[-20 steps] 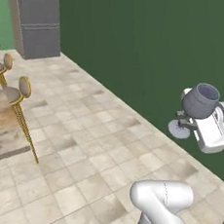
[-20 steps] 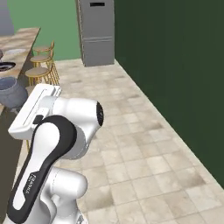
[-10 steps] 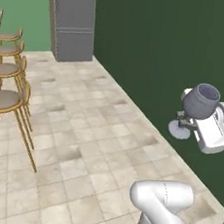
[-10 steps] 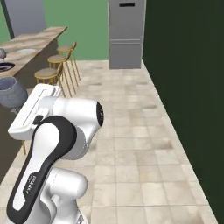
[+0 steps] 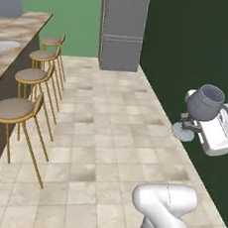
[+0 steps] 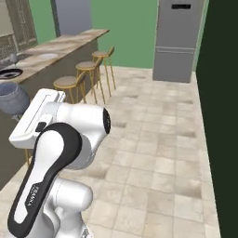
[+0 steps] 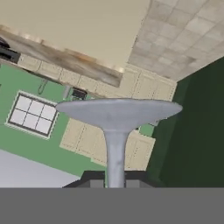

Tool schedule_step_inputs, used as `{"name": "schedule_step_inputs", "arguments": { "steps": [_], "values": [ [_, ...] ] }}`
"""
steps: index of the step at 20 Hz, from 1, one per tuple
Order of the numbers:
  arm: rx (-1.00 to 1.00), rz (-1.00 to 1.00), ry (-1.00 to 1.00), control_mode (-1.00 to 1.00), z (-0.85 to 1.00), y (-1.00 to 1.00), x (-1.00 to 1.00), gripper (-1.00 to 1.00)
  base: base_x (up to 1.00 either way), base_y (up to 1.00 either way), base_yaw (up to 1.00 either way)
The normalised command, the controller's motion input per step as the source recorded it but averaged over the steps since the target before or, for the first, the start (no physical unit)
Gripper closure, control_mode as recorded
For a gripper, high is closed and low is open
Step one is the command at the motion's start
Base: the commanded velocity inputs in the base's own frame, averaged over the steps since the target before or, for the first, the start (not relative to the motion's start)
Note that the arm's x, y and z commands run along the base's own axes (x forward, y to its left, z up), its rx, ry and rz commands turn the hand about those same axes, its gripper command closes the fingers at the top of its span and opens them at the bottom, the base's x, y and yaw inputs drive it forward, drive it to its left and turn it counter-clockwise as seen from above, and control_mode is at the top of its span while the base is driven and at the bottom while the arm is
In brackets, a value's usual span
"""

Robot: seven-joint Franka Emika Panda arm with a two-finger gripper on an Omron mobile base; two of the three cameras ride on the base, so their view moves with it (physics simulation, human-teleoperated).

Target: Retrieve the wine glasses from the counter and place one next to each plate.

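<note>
While tilted, the smooth grey-blue wine glass point(image 5: 205, 104) sits clamped in the gripper point(image 5: 197, 125).

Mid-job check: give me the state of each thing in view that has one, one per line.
wine glass: held off the floor by its stem, tilted, bowl looks empty
tool: shut on the wine glass stem
fridge: doors closed
bar stools: four, upright in a row along the island, unoccupied
black plate: lying flat on the island top
</note>
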Motion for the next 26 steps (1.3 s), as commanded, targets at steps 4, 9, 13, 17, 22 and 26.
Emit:
{"name": "schedule_step_inputs", "arguments": {
  "steps": [4,9,13,17,22,26],
  "values": [
    [0.00,0.00,0.00,1.00,0.00,0.00,0.00,1.00,1.00,-0.66,0.45],
    [0.00,0.00,0.00,1.00,0.00,0.00,0.00,1.00,1.00,-0.90,0.40],
    [0.00,0.00,0.00,1.00,0.00,0.00,0.00,1.00,1.00,-0.83,0.44],
    [0.00,0.00,0.00,1.00,0.00,0.00,0.00,1.00,1.00,-0.78,0.44],
    [0.00,0.00,0.00,1.00,0.00,0.00,0.00,1.00,1.00,-0.76,0.44],
    [0.00,0.00,0.00,1.00,0.00,0.00,0.00,1.00,1.00,-0.89,0.41]
  ]
}}
